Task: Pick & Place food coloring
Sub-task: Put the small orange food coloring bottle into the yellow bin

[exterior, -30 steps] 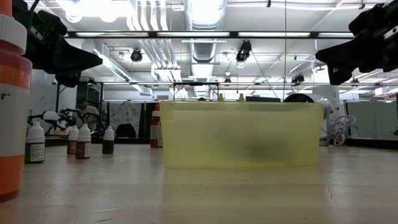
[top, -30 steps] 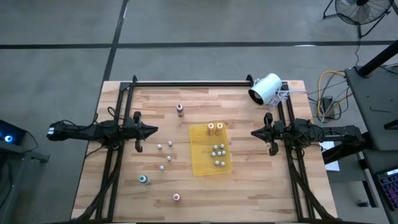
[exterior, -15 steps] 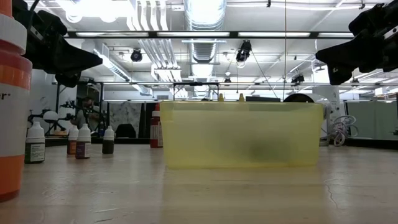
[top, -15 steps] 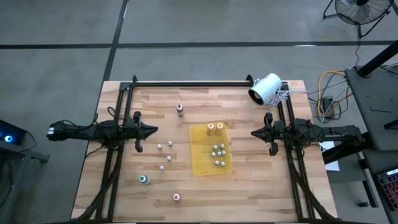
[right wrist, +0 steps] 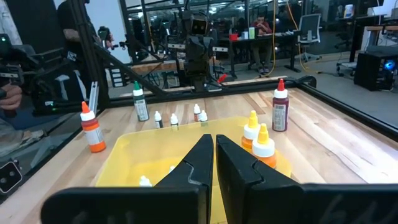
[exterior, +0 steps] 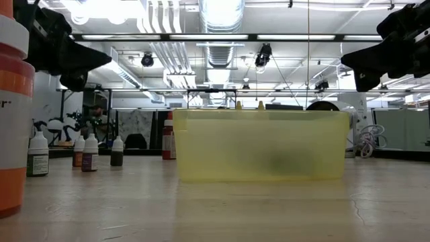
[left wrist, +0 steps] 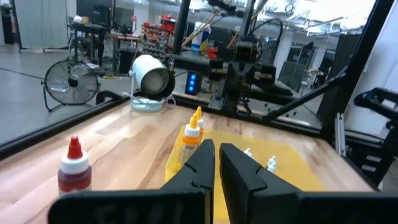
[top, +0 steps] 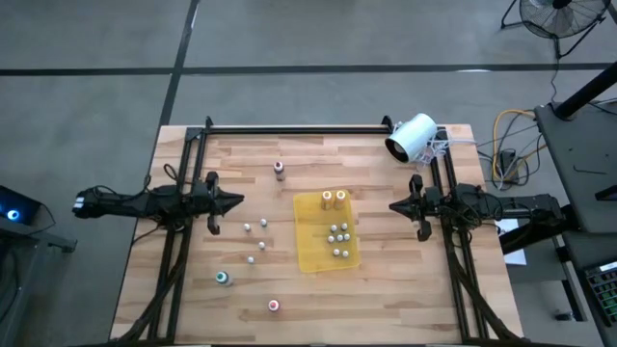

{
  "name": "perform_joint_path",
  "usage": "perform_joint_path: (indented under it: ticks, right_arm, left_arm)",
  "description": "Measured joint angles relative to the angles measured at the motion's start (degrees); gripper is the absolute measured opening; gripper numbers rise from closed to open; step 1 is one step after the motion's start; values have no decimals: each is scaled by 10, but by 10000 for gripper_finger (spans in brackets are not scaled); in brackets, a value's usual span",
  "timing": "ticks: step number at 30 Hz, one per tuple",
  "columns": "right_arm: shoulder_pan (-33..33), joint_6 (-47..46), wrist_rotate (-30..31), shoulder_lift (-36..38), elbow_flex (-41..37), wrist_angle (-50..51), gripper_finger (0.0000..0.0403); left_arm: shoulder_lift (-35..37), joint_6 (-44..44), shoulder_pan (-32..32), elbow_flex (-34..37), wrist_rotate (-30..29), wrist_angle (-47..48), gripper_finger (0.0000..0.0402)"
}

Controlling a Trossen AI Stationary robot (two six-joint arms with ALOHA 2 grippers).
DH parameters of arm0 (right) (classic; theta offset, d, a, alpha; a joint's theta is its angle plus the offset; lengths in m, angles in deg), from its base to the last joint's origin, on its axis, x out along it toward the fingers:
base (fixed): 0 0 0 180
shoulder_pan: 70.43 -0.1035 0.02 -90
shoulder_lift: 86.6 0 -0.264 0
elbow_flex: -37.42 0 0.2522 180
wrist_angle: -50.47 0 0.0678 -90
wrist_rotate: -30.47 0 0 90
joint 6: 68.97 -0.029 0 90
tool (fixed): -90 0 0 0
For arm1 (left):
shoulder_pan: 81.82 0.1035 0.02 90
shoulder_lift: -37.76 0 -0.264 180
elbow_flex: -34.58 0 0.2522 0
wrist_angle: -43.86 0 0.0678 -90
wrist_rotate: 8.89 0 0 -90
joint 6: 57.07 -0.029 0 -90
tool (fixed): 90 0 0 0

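Both end effectors, left and right, hover closed and empty; open before descending, probably on the small bottles just ahead of the left.

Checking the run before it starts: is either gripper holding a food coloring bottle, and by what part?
Nothing is held. The left gripper and right gripper are both shut on nothing, above the table.

A tray is sitting at the frame's centre, holding bottles; other bottles are standing left of it, a cylinder device upper right.
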Motion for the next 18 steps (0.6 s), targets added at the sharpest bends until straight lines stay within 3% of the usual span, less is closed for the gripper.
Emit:
perform_joint_path:
  ticks: [18]
  right_arm:
    - [0, 1, 0, 0, 0, 0, 13]
  left_arm:
    - [-76, 24, 0, -152, 1, -2, 0]
